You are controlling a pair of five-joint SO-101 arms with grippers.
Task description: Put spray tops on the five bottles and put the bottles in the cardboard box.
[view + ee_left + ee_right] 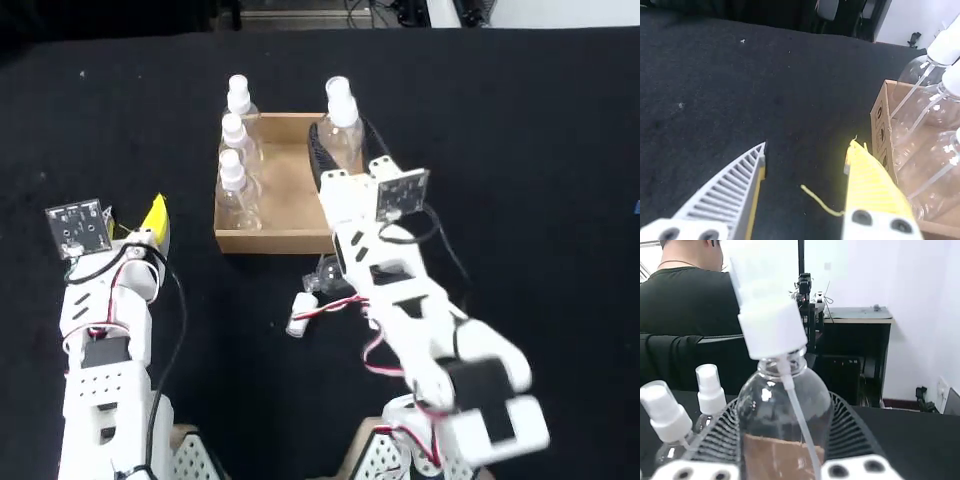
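Guide: Right gripper (785,399) comes first. Its black fingers are closed around the body of a clear bottle (782,435) that carries a white spray top (771,325).

Operator: Which way does that bottle run?

Guide: Its long axis is vertical, spray top uppermost, and the fingers clamp it from both sides below the shoulder. From the high view you place it at the far right corner of the cardboard box (270,240). Brown cardboard shows through its lower body. You cannot tell whether its base touches the box floor.

Operator: What limits the release?

Guide: Three capped bottles (235,140) stand in a row along the left wall of the box. The held bottle is on the opposite side, apart from them. Judge the move as a straight descent along the bottle's own axis, with the jaws parting only once the base is supported.

Operator: And the other arm?

Guide: Left gripper (809,150) is partly open and holds nothing. It sits above the black table (500,150), beside the left wall of the box. The right arm is the nearer one.
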